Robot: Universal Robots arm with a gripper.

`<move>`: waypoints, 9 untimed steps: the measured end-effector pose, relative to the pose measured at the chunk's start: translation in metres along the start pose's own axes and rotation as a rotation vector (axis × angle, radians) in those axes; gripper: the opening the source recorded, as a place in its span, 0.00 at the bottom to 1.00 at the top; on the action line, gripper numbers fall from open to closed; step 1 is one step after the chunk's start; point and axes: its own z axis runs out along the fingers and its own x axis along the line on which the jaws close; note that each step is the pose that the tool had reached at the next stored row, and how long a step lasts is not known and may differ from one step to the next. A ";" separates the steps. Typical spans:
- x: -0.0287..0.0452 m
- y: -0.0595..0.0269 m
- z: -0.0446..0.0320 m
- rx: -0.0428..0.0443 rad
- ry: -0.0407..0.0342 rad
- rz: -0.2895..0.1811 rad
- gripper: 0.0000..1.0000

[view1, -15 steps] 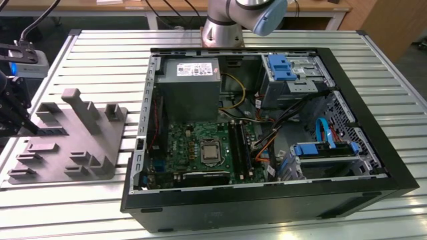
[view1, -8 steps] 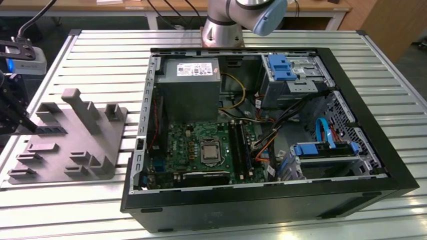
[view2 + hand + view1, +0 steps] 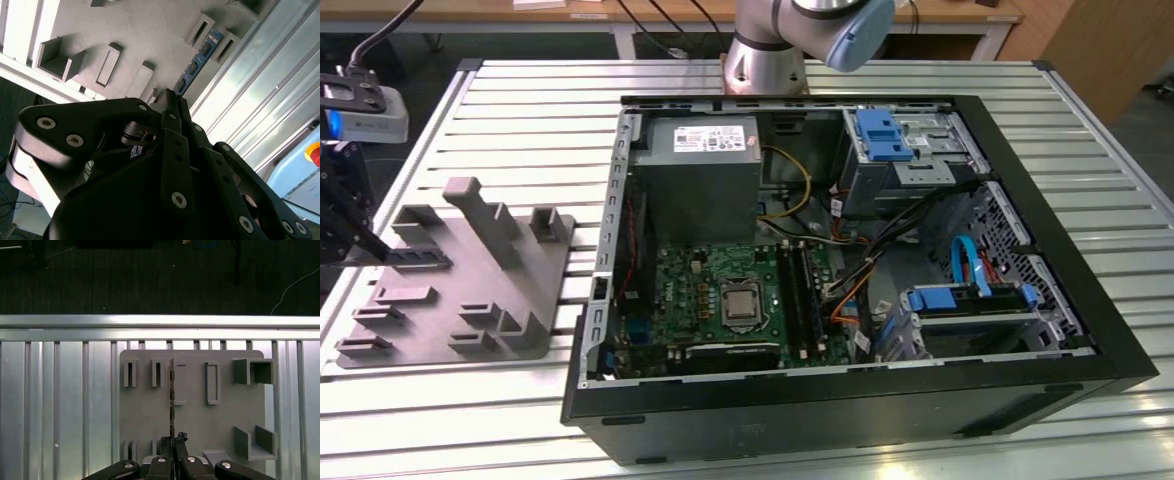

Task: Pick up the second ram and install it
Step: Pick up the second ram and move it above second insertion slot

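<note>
The second ram (image 3: pixel 200 55) is a slim circuit-board stick standing on edge over the grey holder plate (image 3: pixel 135 30), its far end between two slot posts. In the first wrist view the ram (image 3: pixel 171 390) appears edge-on as a thin dark line across the holder plate (image 3: pixel 200 415). My gripper (image 3: pixel 174 442) is shut on the near end of the stick, with a finger (image 3: pixel 172 115) on each side. In the exterior view the gripper (image 3: pixel 374 252) is at the far left, low over the holder plate (image 3: pixel 467 290), at the dark ram (image 3: pixel 422 258).
An open computer case (image 3: pixel 854 400) lies in the middle of the slatted metal table (image 3: pixel 534 110), with the green motherboard (image 3: pixel 700 300) and its memory slots (image 3: pixel 798 290) inside. The arm's base (image 3: pixel 767 60) stands behind the case. The holder plate carries several raised posts (image 3: pixel 474 205).
</note>
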 end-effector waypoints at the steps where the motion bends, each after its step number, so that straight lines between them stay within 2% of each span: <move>1: -0.0001 0.0000 -0.0010 -0.0001 0.0000 0.000 0.14; 9: -0.0009 0.0004 -0.0134 0.0000 -0.0007 0.000 0.14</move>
